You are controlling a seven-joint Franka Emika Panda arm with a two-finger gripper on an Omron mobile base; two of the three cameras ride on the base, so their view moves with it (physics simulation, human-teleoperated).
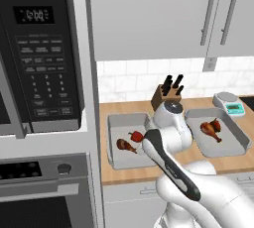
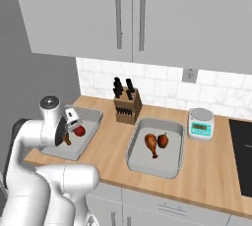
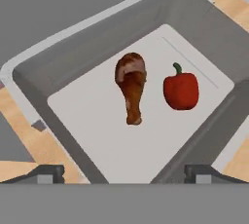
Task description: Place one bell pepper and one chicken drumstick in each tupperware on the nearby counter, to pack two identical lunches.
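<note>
Lying flat on the smooth grey floor of the left tupperware (image 1: 115, 123), a glossy brown chicken drumstick (image 3: 131, 91) is sitting just beside a rounded red bell pepper (image 3: 181, 90), the two apart. The gripper (image 3: 124, 173) is hovering above this rectangular container with its jaws standing wide open, holding nothing. The right tupperware (image 2: 138, 139), another grey tray, is holding a second drumstick (image 2: 151, 144) touching a second pepper (image 2: 163, 140). Both are resting on the tan wood-grain counter (image 2: 206, 171), with an angled wooden knife block (image 2: 127, 106) between them and a small kitchen scale (image 2: 201, 124) nearby.
</note>
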